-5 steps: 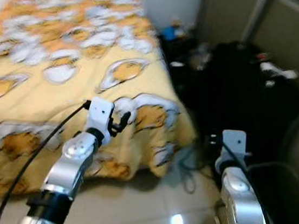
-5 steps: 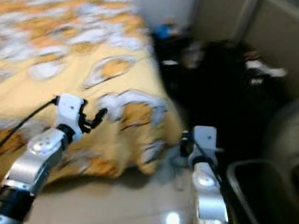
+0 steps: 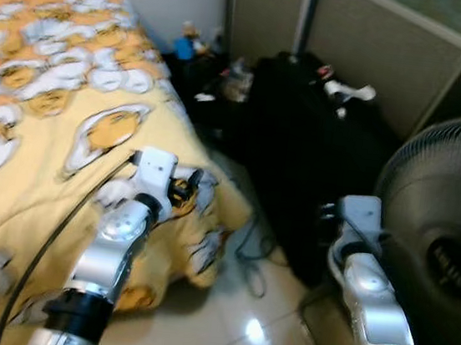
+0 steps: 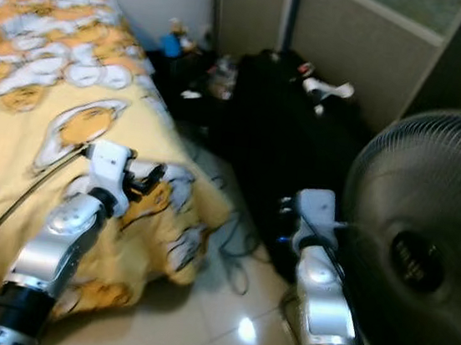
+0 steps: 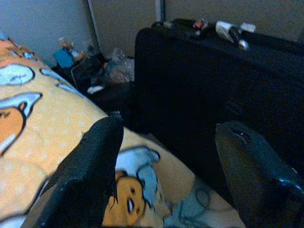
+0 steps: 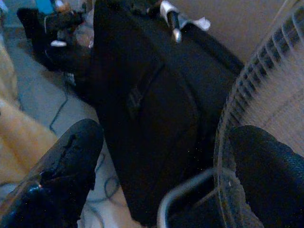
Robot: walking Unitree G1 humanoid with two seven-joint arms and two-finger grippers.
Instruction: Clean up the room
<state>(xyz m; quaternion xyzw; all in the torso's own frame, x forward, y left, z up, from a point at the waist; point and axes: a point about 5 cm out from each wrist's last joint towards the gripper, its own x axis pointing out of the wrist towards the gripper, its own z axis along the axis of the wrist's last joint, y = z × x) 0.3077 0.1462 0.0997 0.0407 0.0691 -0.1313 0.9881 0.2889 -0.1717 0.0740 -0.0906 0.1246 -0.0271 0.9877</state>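
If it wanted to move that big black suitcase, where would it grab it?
Probably the dark handle on the side of the black suitcase. The case stands upright beside the bed, and its broad, flat sides offer no other purchase, so coming in from the side with an open tool looks best.

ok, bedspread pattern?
Yellow bedspread printed with white-and-orange cartoon egg shapes; clearest in the left eye view.
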